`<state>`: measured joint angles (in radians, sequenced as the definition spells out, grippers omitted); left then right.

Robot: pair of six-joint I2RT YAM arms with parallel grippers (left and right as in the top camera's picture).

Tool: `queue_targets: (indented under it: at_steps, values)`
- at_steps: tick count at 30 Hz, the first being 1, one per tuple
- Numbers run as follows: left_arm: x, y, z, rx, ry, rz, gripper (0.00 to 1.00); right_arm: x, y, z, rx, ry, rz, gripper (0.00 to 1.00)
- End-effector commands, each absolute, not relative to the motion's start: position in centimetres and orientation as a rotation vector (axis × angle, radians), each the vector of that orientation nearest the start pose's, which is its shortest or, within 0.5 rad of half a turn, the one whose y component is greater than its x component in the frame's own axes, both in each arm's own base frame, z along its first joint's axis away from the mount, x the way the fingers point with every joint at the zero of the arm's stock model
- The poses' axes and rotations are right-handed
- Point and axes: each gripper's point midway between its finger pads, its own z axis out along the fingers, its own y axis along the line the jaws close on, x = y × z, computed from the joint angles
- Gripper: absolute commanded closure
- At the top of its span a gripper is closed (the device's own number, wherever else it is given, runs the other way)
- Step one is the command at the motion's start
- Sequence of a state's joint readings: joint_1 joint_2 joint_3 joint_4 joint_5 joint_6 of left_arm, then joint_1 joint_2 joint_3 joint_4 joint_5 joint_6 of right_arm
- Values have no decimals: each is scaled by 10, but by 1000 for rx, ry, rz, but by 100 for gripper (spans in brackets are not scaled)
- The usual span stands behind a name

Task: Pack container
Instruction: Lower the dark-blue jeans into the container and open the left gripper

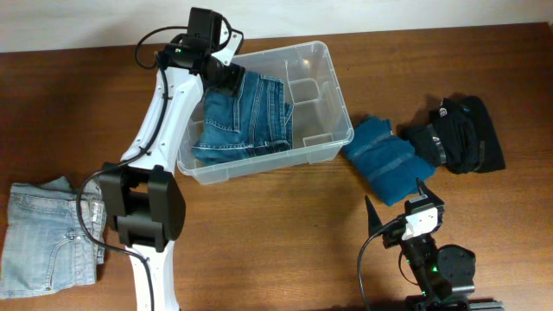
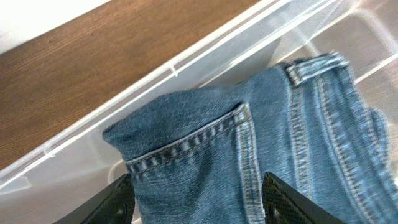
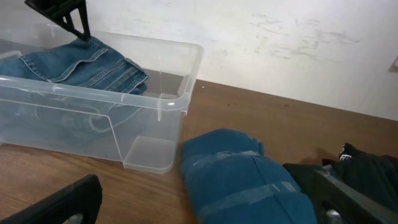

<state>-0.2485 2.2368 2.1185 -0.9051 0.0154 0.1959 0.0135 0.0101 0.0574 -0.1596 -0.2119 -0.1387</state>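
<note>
The container (image 1: 332,79), a clear plastic bin, stands at the back middle of the table. Folded blue jeans (image 1: 246,117) lie in its left part. My left gripper (image 1: 226,79) hangs over the jeans' top edge inside the bin. In the left wrist view its jaws (image 2: 199,202) are spread wide either side of the jeans (image 2: 249,137), with the bin rim (image 2: 174,65) behind. My right gripper (image 1: 396,200) is open and empty near the front right, facing a folded teal garment (image 1: 386,157). In the right wrist view the teal garment (image 3: 242,180) lies ahead of the jaws (image 3: 208,186), right of the bin (image 3: 161,106).
A black garment (image 1: 462,134) lies at the right, beside the teal one, and shows in the right wrist view (image 3: 367,168). Light blue jeans (image 1: 43,233) lie at the table's front left. The left arm reaches in past them from the front edge.
</note>
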Motion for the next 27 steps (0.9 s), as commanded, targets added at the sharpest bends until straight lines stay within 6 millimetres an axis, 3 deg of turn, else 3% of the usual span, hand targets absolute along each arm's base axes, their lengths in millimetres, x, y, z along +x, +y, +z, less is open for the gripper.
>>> queue_targets:
  at_steps: [1,5,9,11,13,17,21,27]
  values:
    - [545,-132,97,668,2602,37,35,238,38,158,-286,1659,80,2]
    - [533,-118,60,680,2717,100,36,238,38,158,-286,1659,80,2]
    - [528,-84,57,534,2790,246,37,238,38,158,-286,1659,80,2]
    - [524,-57,55,345,2848,256,37,238,38,158,-286,1659,80,2]
    - [521,-43,52,263,2880,224,37,238,38,158,-286,1659,80,2]
    - [521,-36,51,226,2894,126,37,238,38,158,-286,1659,80,2]
    - [518,-43,68,243,2893,104,37,238,38,158,-286,1659,80,1]
    - [520,-72,131,272,2808,-113,37,238,38,158,-286,1659,80,2]
